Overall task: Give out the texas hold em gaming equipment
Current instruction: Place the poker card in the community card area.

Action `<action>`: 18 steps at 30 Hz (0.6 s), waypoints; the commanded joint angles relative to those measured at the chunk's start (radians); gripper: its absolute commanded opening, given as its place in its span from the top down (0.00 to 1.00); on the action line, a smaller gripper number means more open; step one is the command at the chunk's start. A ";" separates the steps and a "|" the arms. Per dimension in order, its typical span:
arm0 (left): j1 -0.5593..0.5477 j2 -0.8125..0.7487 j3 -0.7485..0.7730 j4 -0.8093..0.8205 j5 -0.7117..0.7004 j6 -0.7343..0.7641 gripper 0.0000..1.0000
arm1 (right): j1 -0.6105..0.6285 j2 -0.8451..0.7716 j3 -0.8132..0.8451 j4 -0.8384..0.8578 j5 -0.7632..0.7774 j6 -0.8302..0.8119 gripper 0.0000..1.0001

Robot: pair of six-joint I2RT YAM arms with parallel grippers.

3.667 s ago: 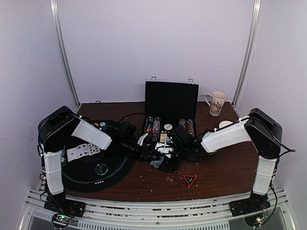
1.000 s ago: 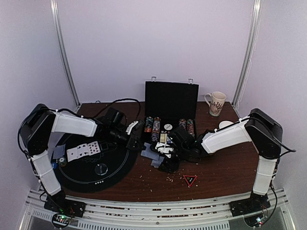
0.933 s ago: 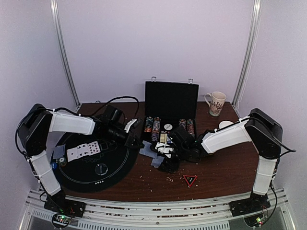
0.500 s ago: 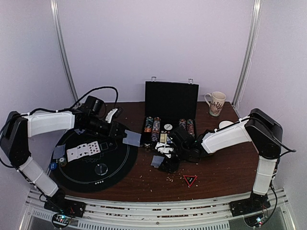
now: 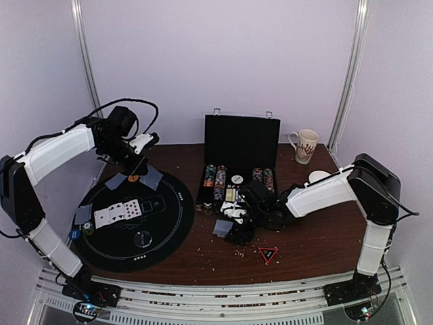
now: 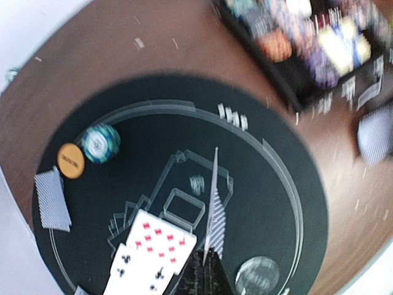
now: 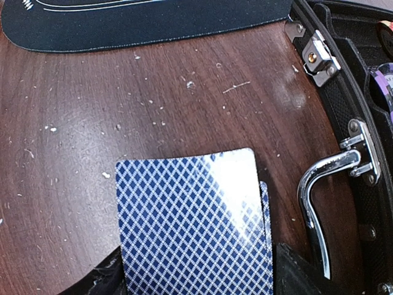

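Observation:
My left gripper [image 5: 140, 161] is up over the back of the black round mat [image 5: 169, 223], shut on one blue-backed card [image 5: 151, 178]. That card [image 6: 212, 195] shows edge-on in the left wrist view. Below it lie an orange disc [image 6: 70, 161], a teal chip [image 6: 101, 142], a face-down card [image 6: 52, 198], face-up cards [image 6: 150, 249] and a clear disc [image 6: 258, 275]. My right gripper [image 7: 196, 279] sits low by the case front, its wide-set fingers closed on the sides of the blue-backed deck [image 7: 193, 215]. From above, that deck [image 5: 223, 228] is half hidden by the gripper.
An open black case [image 5: 241, 139] with rows of chips stands at the table's back centre; its chrome handle [image 7: 322, 184] is right beside the deck. A patterned mug [image 5: 304, 145] is at the back right. A red triangle marker [image 5: 268, 254] lies near the front. Crumbs dot the wood.
The left arm has swung from the deck by the case to the back left of the mat, carrying one card and rising. The right arm and deck have stayed put.

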 commanded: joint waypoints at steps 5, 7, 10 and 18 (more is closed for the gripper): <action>0.001 0.054 -0.037 -0.176 0.069 0.228 1.00 | 0.001 0.012 -0.033 -0.115 0.046 -0.020 0.22; -0.003 0.062 -0.079 -0.178 0.026 0.237 1.00 | 0.000 0.007 -0.034 -0.120 0.057 -0.023 0.22; -0.003 0.103 -0.079 -0.156 0.026 0.248 1.00 | 0.000 0.002 -0.043 -0.113 0.053 -0.023 0.22; -0.023 0.237 -0.029 -0.072 -0.207 0.276 1.00 | 0.001 0.004 -0.060 -0.089 0.048 0.000 0.22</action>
